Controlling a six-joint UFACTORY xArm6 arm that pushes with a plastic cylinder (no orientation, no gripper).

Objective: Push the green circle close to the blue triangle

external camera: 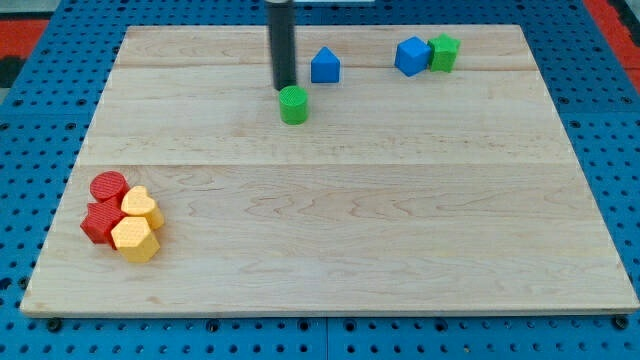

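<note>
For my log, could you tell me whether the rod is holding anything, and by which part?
Nothing is held. My tip only pushes; it sits just behind the green circle.

Pale wooden board [330, 240] fills most of view, grain running 9 to 3 o'clock, 2 faint plank seams across it. Blue pegboard surface [30, 120] with rows of small holes surrounds it on all sides. Red patches at 11 and 1 o'clock corners. Even, soft light.

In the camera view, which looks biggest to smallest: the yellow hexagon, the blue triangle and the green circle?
1. Yellow hexagon, though it may be nearer the camera.
2. Blue triangle and green circle look about alike; I can't rank them.
</note>
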